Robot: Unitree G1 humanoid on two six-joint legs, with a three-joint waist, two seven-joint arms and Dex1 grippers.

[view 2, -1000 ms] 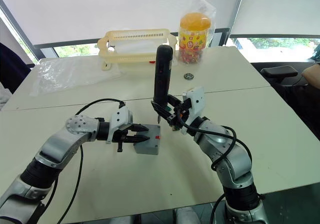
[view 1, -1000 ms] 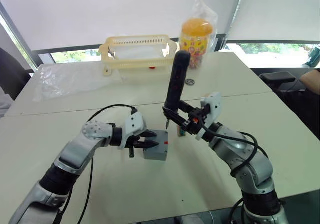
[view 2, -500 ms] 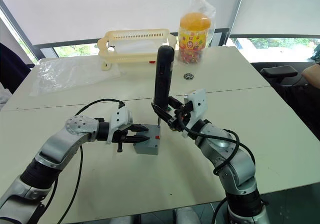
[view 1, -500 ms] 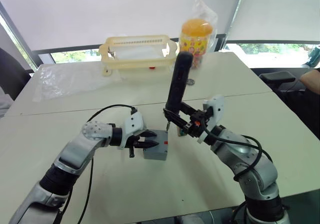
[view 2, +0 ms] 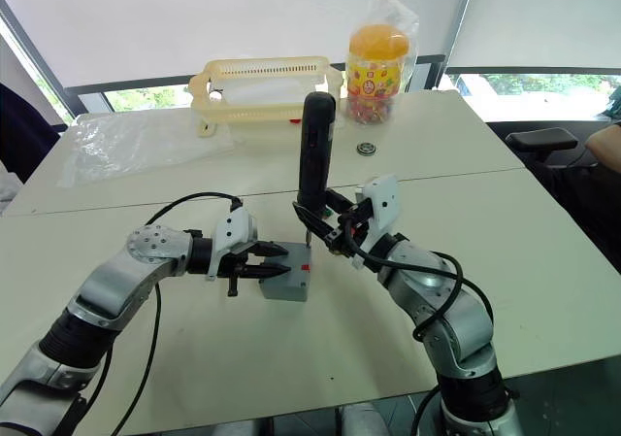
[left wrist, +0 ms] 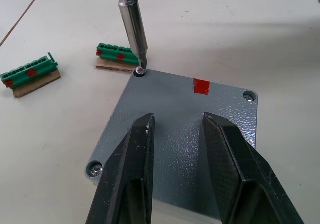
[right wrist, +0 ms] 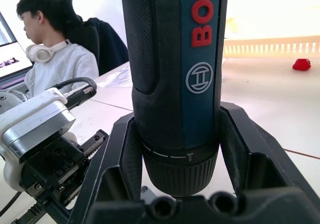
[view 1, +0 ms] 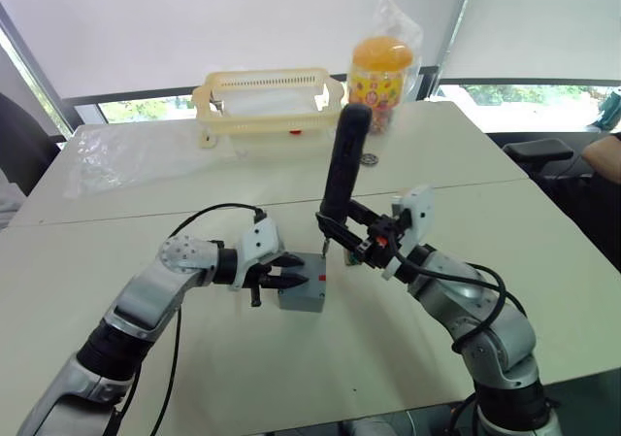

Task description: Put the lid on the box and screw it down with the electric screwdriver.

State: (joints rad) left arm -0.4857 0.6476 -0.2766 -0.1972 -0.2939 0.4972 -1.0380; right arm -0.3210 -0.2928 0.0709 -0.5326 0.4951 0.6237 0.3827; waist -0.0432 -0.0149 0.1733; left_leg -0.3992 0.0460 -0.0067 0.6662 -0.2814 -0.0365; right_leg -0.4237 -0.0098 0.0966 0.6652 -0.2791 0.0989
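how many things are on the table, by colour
grey: 2, the lid sitting on the box
green: 2 connector pieces
yellow: 1 basket
orange: 1 candy jar
clear: 1 plastic bag
dark: 1 small round disc
black-blue: 1 electric screwdriver, gripped by the right hand
total: 9

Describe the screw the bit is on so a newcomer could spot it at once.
Start at the grey lid between the two arms. It has a screw in each corner; take the corner nearest the green pieces. That screw alone has the screwdriver bit standing on it.
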